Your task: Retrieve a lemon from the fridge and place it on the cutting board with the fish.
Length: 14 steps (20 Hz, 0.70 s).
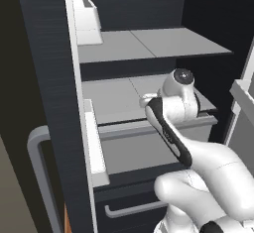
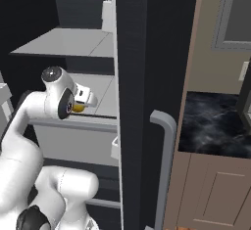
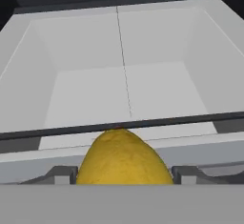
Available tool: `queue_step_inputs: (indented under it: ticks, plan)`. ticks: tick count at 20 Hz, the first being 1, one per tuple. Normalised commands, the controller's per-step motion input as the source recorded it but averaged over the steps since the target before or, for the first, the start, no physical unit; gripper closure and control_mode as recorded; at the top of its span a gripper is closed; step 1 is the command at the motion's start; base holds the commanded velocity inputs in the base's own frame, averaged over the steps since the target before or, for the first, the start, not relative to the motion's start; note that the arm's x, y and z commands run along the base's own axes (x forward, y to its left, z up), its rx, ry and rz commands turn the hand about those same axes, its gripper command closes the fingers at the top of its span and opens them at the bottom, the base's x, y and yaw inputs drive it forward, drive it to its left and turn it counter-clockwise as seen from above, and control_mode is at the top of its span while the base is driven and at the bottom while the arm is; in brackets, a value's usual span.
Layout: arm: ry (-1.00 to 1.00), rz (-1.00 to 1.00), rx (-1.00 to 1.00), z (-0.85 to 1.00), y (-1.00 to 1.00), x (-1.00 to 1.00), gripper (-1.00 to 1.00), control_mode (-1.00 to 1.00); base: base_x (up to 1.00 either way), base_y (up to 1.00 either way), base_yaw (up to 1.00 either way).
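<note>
Reaching steeply downward into the fridge (image 1: 49, 78), the arm's jaws sit closed on the lemon (image 3: 123, 158) above a grey shelf (image 3: 128, 94).

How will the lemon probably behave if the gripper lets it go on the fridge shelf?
The lemon looks rounded with smooth skin, so it would likely roll on the flat grey shelf. Its surface may be slippery between the gripper fingers. It seems firm, probably keeping its shape when squeezed.

The lemon (image 3: 124, 157) sits between the end effector (image 3: 124, 174) fingers (before the fridge (image 1: 149, 43) shelf)
</note>
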Motion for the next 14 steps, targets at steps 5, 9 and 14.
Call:
queue_step_inputs:
  ticks: [5,9,14]
  plan:
    - [0.00,-0.08,0.00,0.85,-0.12,-0.98,1.00,-1.00,0.00,0.00,0.00]
    - [0.02,-0.04,0.01,0.67,-0.10,-1.00,1.00,-1.00,0.00,0.00,0.00]
    - [0.10,0.00,0.00,0.42,-0.10,-1.00,1.00,-1.00,0.00,0.00,0.00]
